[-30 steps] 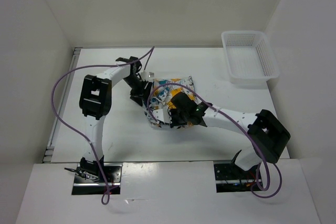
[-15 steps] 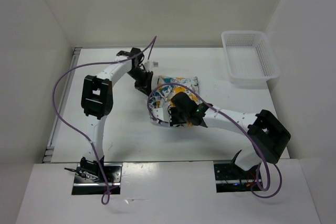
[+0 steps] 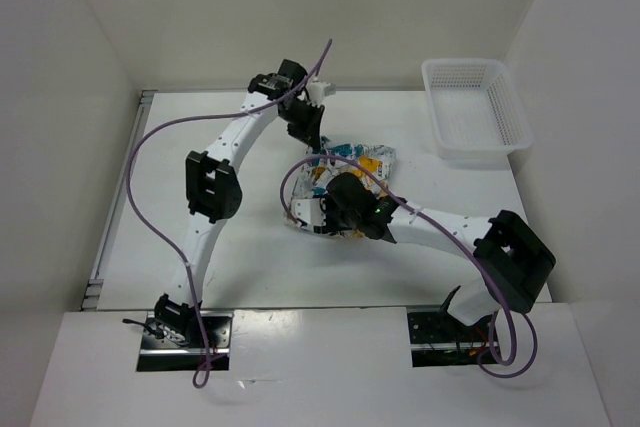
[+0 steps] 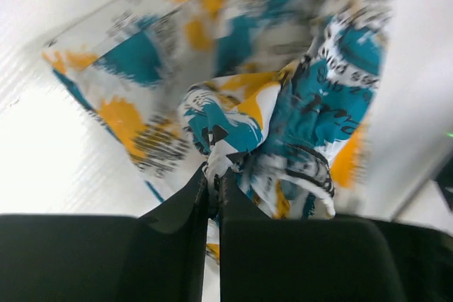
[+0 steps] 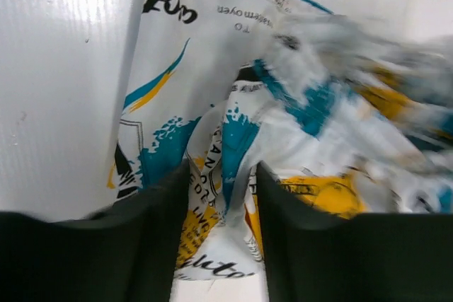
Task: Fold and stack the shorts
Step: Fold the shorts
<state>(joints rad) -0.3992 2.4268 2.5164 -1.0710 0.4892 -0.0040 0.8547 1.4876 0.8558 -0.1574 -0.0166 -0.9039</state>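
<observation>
Between the shut left jaws the shorts (image 4: 311, 97) hang limp, light, likely slippery, best pinched at doubled edges; right jaws stand parted astride a fold.

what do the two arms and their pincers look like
Both arms are made of white tubular links with chunky black joint housings: left arm, right arm. A thin purple cable runs loosely along each one. The left pincer and right pincer have flat matte black fingers.
</observation>
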